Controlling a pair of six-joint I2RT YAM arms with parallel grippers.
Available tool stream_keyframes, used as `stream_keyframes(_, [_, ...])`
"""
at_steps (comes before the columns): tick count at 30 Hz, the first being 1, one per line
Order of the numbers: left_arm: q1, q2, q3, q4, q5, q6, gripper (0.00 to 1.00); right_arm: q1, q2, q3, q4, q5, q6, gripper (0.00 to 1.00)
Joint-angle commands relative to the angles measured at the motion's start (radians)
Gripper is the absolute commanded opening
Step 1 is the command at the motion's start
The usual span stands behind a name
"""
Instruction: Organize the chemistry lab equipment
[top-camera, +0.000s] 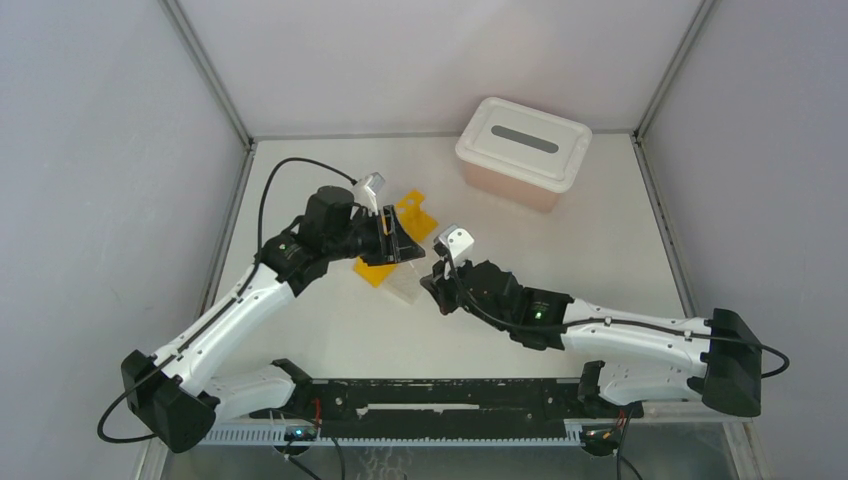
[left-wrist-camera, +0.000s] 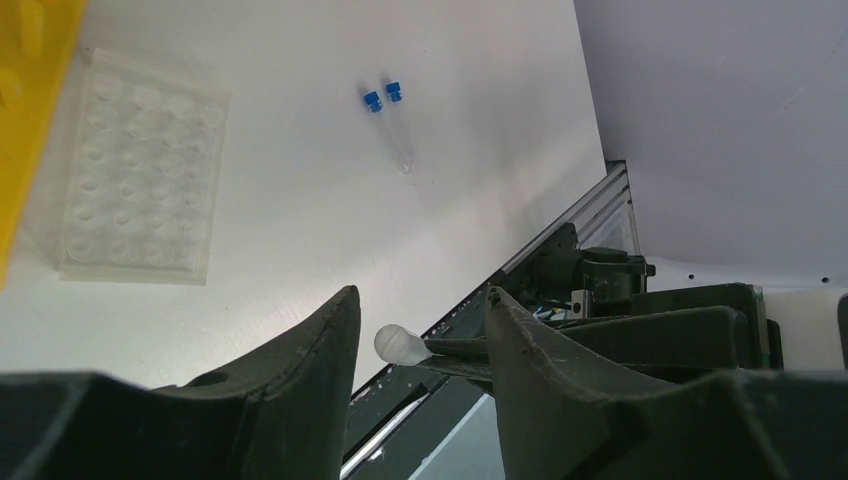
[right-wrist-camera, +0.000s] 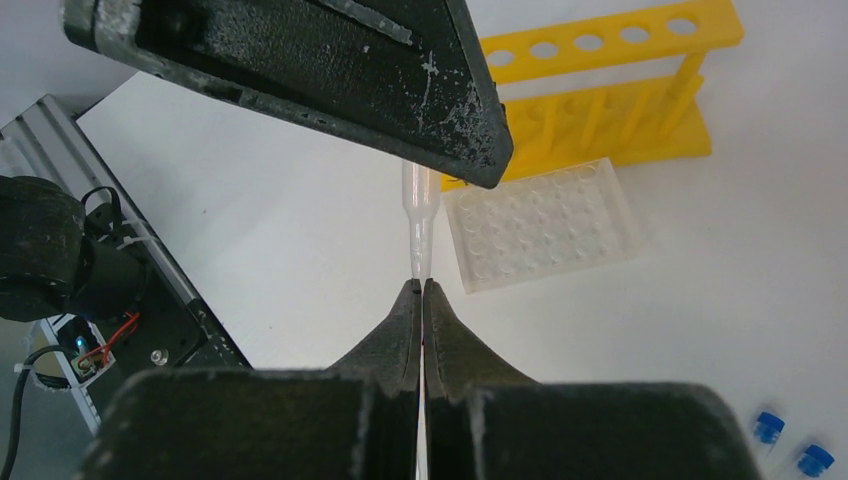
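Two arms inward: left gripper astride dropper (right gripper tight).

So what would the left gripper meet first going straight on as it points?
Likely the clear dropper, its bulb sitting between the left gripper's open fingertips, pinched by the right gripper; depth is unclear.
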Motion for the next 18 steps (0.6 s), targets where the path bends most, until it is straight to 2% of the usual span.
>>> stream_keyframes(1, [0.009, -0.005, 0.038, 0.038, 0.045, -0.003, 0.52, -0.018, 0.003, 0.054, 0.055, -0.025, -0.021, 0.0])
stream_keyframes(18, [0.02, 0.005, 0.002, 0.05, 0.076, 0.011, 0.41, -0.042, 0.009, 0.053, 0.073, -0.066, -0.027, 0.0])
